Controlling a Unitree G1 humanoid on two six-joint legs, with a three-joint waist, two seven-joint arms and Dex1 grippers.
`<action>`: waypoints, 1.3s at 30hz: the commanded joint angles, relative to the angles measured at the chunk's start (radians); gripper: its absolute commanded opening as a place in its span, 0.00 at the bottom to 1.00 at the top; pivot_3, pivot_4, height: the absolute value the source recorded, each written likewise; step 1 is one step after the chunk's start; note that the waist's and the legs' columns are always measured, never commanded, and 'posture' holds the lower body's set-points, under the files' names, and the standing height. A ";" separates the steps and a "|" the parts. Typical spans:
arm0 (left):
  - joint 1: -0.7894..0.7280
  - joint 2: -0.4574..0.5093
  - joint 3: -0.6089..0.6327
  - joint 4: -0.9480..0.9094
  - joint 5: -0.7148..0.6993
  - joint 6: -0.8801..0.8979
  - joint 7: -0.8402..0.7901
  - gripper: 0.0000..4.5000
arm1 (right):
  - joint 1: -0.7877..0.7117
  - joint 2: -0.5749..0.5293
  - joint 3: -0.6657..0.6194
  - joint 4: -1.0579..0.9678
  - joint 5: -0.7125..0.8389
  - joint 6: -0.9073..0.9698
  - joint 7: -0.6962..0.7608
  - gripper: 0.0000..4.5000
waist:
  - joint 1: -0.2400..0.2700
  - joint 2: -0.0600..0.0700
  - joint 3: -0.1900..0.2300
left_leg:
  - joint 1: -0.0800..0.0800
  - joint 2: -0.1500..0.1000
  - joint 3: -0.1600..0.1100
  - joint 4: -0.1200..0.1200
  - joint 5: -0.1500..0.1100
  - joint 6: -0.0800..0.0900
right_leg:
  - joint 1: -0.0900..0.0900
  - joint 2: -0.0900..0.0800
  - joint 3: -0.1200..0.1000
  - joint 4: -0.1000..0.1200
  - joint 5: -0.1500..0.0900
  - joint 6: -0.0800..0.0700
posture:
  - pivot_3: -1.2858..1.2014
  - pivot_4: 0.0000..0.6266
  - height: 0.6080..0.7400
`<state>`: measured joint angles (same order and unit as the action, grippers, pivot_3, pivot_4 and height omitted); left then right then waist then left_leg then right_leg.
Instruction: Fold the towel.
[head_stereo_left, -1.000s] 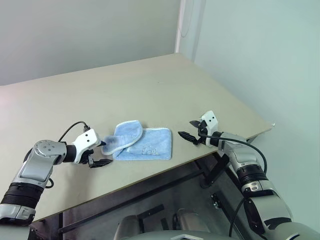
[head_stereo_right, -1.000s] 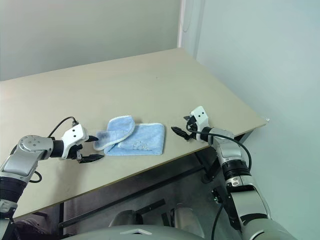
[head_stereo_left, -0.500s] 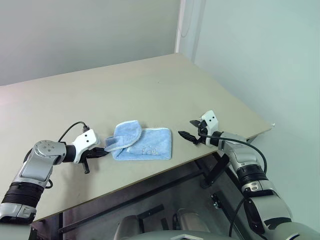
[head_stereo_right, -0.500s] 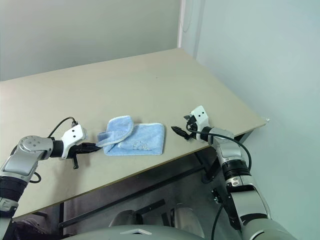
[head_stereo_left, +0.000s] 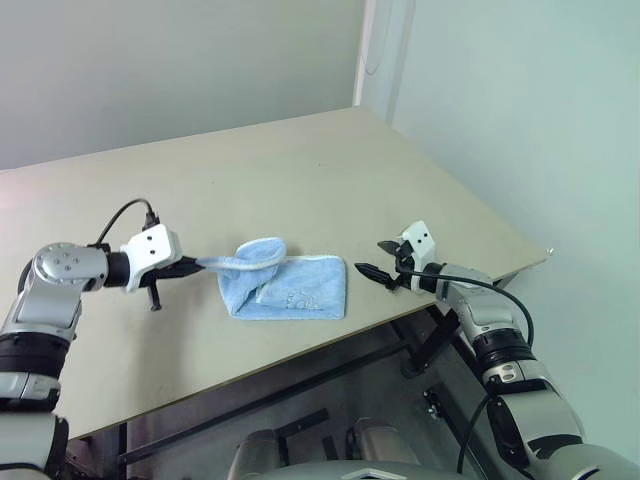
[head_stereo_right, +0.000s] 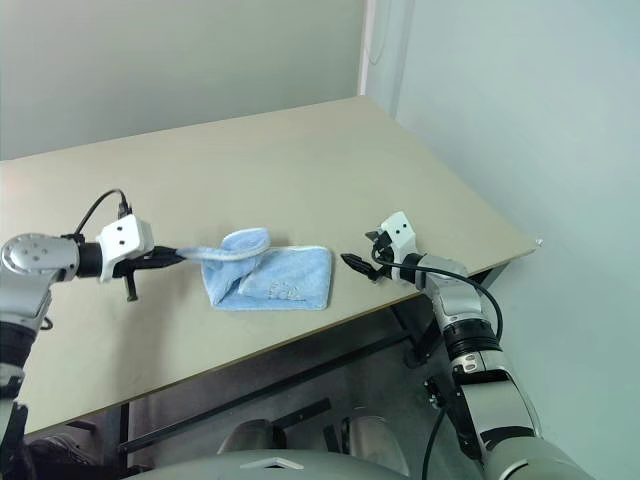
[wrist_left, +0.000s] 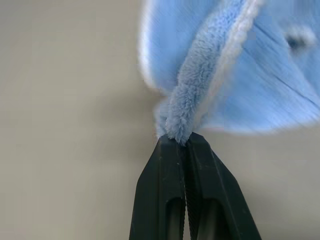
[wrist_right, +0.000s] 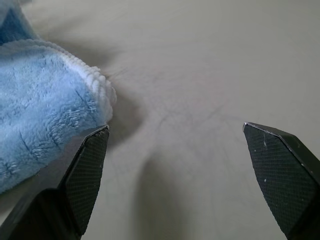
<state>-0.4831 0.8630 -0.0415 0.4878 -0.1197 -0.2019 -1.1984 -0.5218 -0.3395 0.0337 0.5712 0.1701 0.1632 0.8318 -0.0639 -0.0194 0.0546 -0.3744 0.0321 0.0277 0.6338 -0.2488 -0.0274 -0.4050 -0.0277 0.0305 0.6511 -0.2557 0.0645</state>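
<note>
The light blue towel (head_stereo_left: 295, 288) with white edging lies near the front edge of the beige table (head_stereo_left: 300, 180). My left gripper (head_stereo_left: 192, 265) is shut on the towel's left corner and holds it lifted off the table, so a strip of cloth stretches from the fingers to the towel's curled upper fold. The left wrist view shows the black fingers (wrist_left: 167, 175) pinched on the fluffy edge of the towel (wrist_left: 200, 95). My right gripper (head_stereo_left: 378, 258) stands open just right of the towel's right edge, low over the table, with the towel (wrist_right: 45, 100) beside one finger.
The table's front edge runs close below the towel, and its right corner (head_stereo_left: 545, 252) lies beyond my right arm. Behind the table stand pale walls. A wide bare stretch of tabletop lies behind the towel.
My left gripper shut on the towel's left corner, then rose and pulled it up and to the left, stretching the cloth. The right gripper stayed put.
</note>
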 joint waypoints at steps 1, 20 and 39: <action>-0.065 -0.025 -0.008 0.053 0.018 -0.115 -0.014 0.02 | -0.030 0.006 -0.003 -0.036 0.006 -0.013 0.003 1.00 | -0.002 0.000 0.000 | 0.000 0.000 0.000 0.000 0.000 0.000 | 0.000 0.000 0.000 0.000 0.000 0.000 | 0.52 0.00 1.00; -0.323 -0.272 -0.160 0.430 0.184 -0.410 0.015 0.06 | 0.014 0.002 -0.015 -0.105 0.018 0.014 -0.007 1.00 | -0.003 0.000 0.000 | 0.000 0.000 0.000 0.000 0.000 0.000 | 0.000 0.001 0.000 0.001 0.001 0.002 | 0.52 0.00 1.00; -0.323 -0.359 -0.112 0.447 0.157 -0.344 0.154 0.80 | 0.009 0.009 -0.008 -0.097 0.009 0.015 -0.017 1.00 | -0.002 -0.001 0.000 | 0.000 0.000 -0.001 0.001 0.000 0.000 | 0.000 0.002 0.000 0.001 0.001 0.002 | 0.52 0.00 1.00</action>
<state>-0.7734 0.5077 -0.1707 0.9324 0.0358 -0.5328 -1.0611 -0.4934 -0.3330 0.0324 0.5051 0.1712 0.1902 0.8178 -0.0663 -0.0200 0.0543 -0.3748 0.0319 0.0265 0.6345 -0.2488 -0.0272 -0.4052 -0.0259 0.0303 0.6525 -0.2544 0.0668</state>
